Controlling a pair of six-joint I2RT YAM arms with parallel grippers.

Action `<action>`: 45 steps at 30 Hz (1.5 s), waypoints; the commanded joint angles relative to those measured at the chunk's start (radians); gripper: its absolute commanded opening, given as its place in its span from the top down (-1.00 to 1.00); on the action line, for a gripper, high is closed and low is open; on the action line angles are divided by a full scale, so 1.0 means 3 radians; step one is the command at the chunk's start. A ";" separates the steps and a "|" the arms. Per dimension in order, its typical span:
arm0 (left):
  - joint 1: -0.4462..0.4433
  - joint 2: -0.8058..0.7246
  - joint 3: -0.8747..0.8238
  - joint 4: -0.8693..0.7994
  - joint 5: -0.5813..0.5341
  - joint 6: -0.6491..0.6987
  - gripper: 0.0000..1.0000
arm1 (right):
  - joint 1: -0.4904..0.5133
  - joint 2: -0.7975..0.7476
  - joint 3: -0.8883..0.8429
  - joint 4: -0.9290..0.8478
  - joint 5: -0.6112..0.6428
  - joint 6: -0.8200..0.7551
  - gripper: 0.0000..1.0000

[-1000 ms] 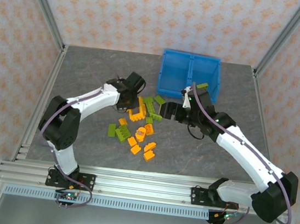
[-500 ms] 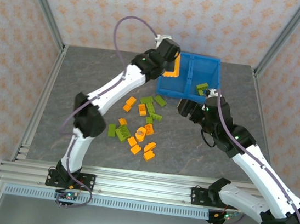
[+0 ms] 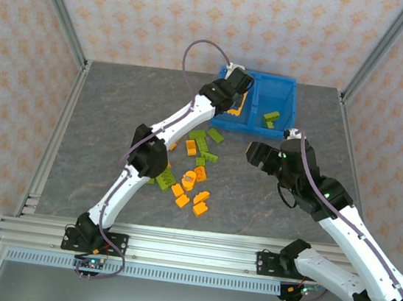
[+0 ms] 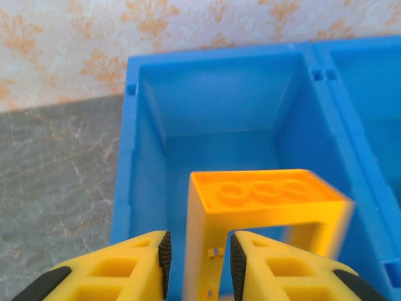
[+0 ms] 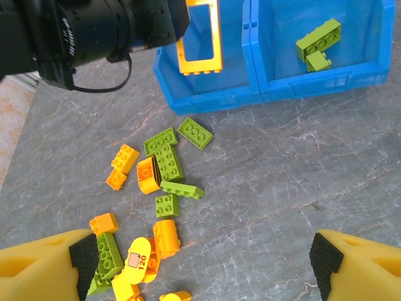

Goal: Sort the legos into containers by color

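Orange and green legos [image 5: 164, 160] lie scattered before your blue bin [image 5: 213, 100]; orange frame [image 4: 269, 194] seemingly over left compartment, green bricks [image 5: 318, 37] inside right.

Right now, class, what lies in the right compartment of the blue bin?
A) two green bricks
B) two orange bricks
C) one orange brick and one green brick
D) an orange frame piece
A: two green bricks lie side by side in the right compartment, with nothing orange beside them.
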 commanded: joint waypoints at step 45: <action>0.0206 -0.1784 -0.3447 -0.0100 0.1013 -0.1280 -0.20 | 0.0017 0.0942 0.0154 -0.0156 -0.0783 0.0341 -0.78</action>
